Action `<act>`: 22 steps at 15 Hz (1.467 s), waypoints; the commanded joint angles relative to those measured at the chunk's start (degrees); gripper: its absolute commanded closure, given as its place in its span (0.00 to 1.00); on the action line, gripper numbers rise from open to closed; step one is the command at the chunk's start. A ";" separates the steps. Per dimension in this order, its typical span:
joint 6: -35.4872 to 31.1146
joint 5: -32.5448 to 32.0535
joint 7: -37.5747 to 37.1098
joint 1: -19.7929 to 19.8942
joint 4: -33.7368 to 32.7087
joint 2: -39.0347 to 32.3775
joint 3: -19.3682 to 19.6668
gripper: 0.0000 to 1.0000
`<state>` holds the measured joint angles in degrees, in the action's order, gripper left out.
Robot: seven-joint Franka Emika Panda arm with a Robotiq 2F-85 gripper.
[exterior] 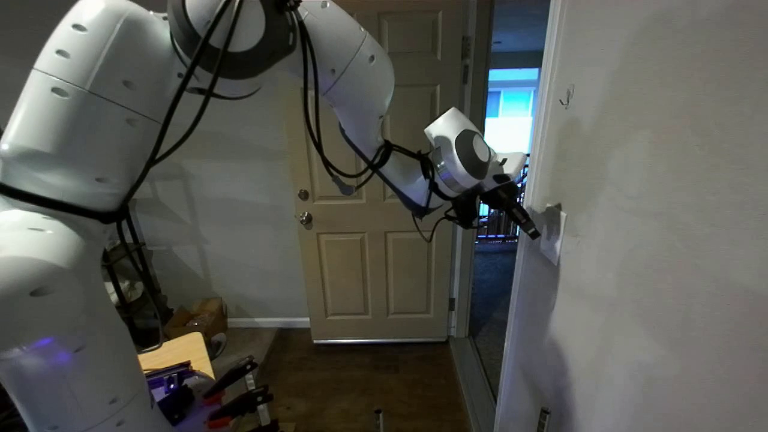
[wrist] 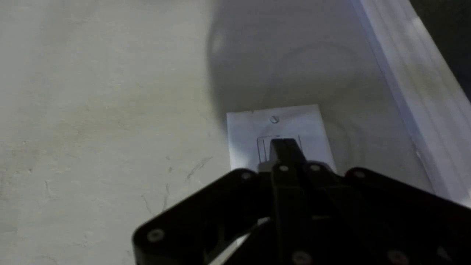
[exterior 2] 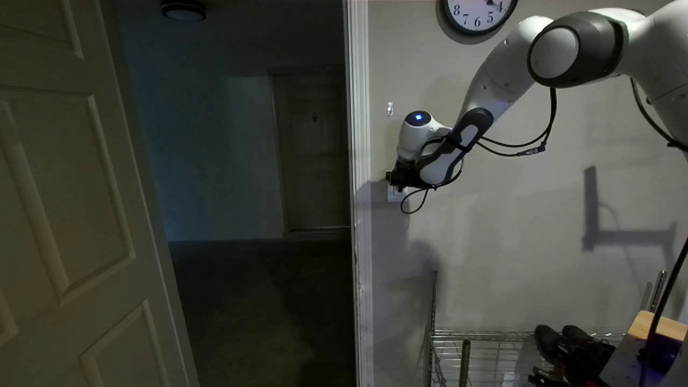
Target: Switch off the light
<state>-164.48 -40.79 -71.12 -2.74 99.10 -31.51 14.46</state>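
The light's switch is a white upright wall plate (exterior: 553, 235) beside the door frame; it also shows in an exterior view (exterior 2: 395, 194), partly behind the gripper, and in the wrist view (wrist: 243, 140). The wrist view shows a screw at its top and an outlined rocker in its middle. My gripper (wrist: 285, 141) is shut and empty, its black fingertips together in front of the rocker, hiding the rocker's middle and the plate's lower part. In an exterior view the fingertips (exterior: 533, 231) are very close to the plate; I cannot tell whether they touch. The room is dim.
The door frame (wrist: 415, 73) runs close beside the plate, with an open door (exterior: 384, 198) and doorway. A small hook (exterior: 567, 96) and a clock (exterior 2: 478, 13) hang on the wall above. A wire shelf (exterior 2: 484, 336) with dark shoes stands below.
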 commanded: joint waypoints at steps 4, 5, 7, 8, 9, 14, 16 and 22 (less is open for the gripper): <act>-1.69 -1.18 -4.23 -1.73 -1.38 -3.16 3.48 1.00; -1.80 -1.08 -4.17 -1.81 -1.50 -3.48 3.52 1.00; -1.98 -0.84 -3.89 -1.91 -1.88 -3.98 3.37 1.00; -2.20 -1.08 -4.19 -2.23 -2.13 -4.21 3.67 1.00; -2.55 -1.34 -4.67 -2.64 -2.28 -4.24 4.12 1.00; -4.04 -2.18 -7.32 -5.25 -3.97 -5.68 7.90 1.00; -3.81 -1.28 -7.12 -5.40 -4.88 -6.73 8.53 1.00; -4.27 -0.44 -6.52 -5.19 -5.84 -7.78 8.22 1.00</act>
<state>-166.81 -40.98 -75.53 -7.54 94.66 -37.60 21.67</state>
